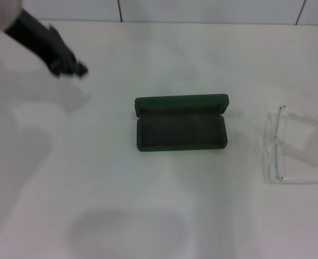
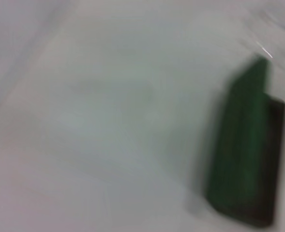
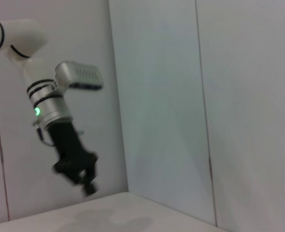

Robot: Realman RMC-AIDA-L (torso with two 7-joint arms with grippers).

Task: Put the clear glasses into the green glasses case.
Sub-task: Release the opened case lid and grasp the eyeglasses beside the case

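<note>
Left claw (image 1: 75, 68) aloft, green glasses case (image 1: 181, 130) open

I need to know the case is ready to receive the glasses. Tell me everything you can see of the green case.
The case is a dark green rectangular box with rounded corners, lying open at the middle of the white table. Its lid stands up along the far edge, hinged to the tray, which shows a dark grey, felt-like lining and holds nothing. Only the table touches it; the glasses lie apart on the robot's right.
</note>
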